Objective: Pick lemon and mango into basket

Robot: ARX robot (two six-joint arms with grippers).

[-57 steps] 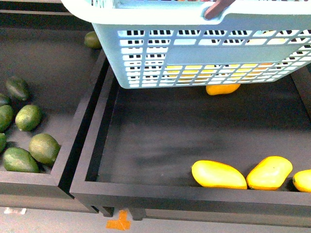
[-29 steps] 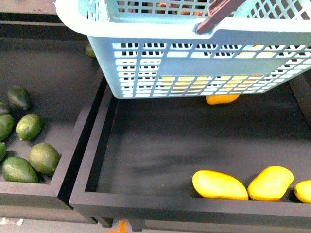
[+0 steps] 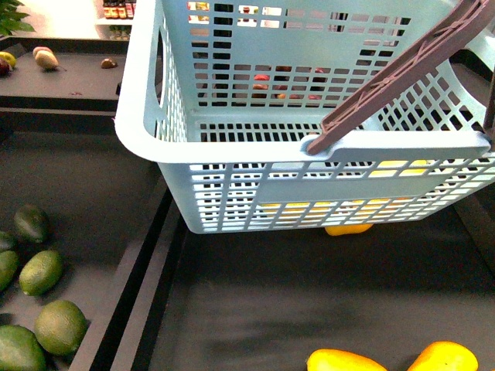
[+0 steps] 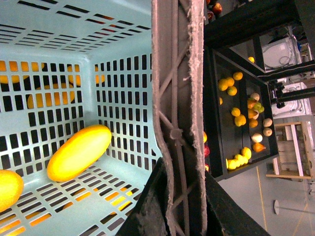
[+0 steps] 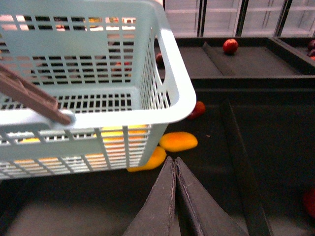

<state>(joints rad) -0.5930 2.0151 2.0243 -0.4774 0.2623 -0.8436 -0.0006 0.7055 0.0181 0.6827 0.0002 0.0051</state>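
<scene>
The pale turquoise basket (image 3: 232,174) hangs tilted above the dark bin (image 3: 255,309), its grey-brown handle (image 3: 402,73) slanting up to the right. In the left wrist view my left gripper (image 4: 181,169) is shut on the handle (image 4: 178,73). On the basket floor lies a long yellow mango (image 4: 78,152). Beside it, cut by the frame edge, is a rounder yellow fruit that looks like the lemon (image 4: 7,189). My right gripper (image 5: 174,160) is shut on nothing, just beside the basket (image 5: 167,64) and above the bin floor.
Loose mangoes lie in the bin: several under the basket (image 3: 348,229), two at the near edge (image 3: 348,361) (image 3: 442,357). Green avocado-like fruits (image 3: 60,325) fill the left bin, past a black divider wall (image 3: 128,301). Red fruit (image 5: 230,45) sits in farther bins.
The basket now sits lower and larger in the front view, with its inside and handle showing. The bins and loose fruit have slid down the frame.
</scene>
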